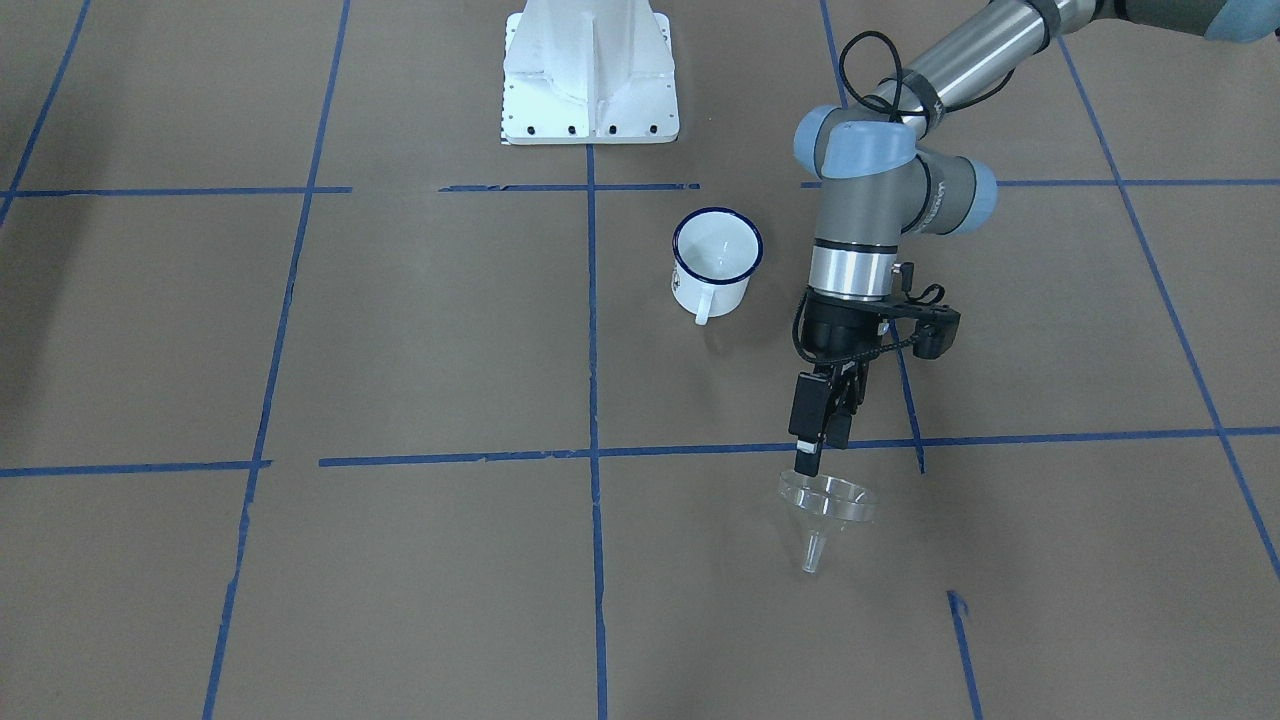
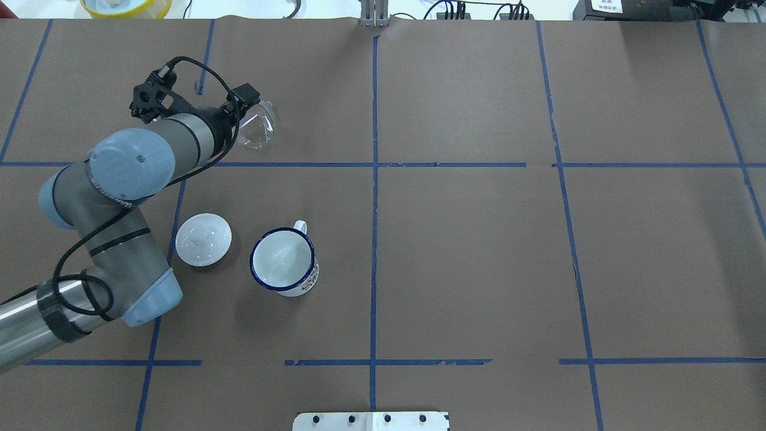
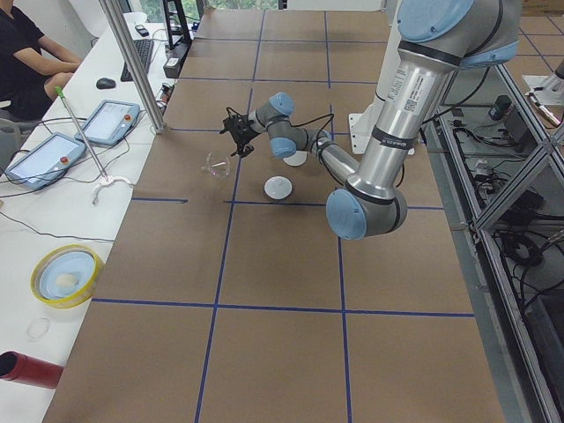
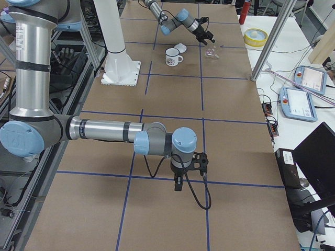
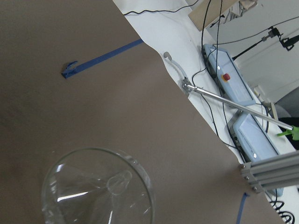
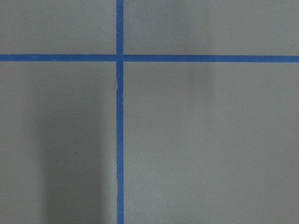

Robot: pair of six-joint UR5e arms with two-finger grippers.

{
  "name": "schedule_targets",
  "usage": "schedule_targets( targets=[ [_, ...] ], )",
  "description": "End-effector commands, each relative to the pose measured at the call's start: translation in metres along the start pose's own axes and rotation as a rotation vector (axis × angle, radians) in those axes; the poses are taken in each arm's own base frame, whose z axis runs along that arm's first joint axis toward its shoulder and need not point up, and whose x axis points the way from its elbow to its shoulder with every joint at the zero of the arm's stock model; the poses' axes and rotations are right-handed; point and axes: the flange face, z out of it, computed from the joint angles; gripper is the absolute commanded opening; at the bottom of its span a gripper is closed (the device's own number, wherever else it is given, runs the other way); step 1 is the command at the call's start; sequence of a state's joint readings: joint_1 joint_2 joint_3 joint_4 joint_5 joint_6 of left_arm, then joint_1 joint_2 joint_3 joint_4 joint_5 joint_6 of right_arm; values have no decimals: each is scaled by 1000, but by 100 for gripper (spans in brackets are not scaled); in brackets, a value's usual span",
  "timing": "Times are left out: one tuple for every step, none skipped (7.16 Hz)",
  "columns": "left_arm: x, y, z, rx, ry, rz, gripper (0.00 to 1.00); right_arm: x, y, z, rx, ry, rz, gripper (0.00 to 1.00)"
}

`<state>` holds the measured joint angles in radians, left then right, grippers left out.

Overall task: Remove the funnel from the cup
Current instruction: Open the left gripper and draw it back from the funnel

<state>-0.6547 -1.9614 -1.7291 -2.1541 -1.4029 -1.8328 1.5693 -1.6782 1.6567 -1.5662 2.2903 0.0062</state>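
The clear plastic funnel (image 1: 828, 505) is out of the cup and sits lower right of centre in the front-facing view, in the upper left of the overhead view (image 2: 256, 124). It is tilted, with its wide mouth toward the wrist and its short spout pointing away and down. Whether the spout touches the table cannot be told. The left gripper (image 1: 808, 462) is open near the funnel's rim, not holding it. From the left wrist camera the funnel's round mouth (image 5: 98, 191) fills the lower left of the frame, with the spout seen through it.

The white enamel cup (image 1: 716, 258) with its dark blue rim stands upright well apart from the funnel, just above centre in the front-facing view and left of centre in the overhead view (image 2: 283, 261). Just beside the cup in the overhead view lies a white round lid (image 2: 203, 239).

All of it rests on a brown paper-covered table (image 1: 400, 350) marked with blue tape lines.

The right gripper (image 4: 178, 185) hangs over the table in the lower middle of the right side view. Its jaws are spread.
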Motion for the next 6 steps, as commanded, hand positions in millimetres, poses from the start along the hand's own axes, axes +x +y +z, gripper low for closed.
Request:
schedule_targets(
  targets=[
    [-6,13,-42,-233,-145,240,100,0,0,0,0,0,0,100],
    [-14,21,-41,-334,-186,351,100,0,0,0,0,0,0,100],
    [-22,20,-39,-369,-225,429,100,0,0,0,0,0,0,100],
    [-29,23,-39,-441,-265,509,100,0,0,0,0,0,0,100],
    [-36,13,-41,-466,-282,571,100,0,0,0,0,0,0,100],
    [-54,8,-38,-478,-302,616,100,0,0,0,0,0,0,100]
  ],
)
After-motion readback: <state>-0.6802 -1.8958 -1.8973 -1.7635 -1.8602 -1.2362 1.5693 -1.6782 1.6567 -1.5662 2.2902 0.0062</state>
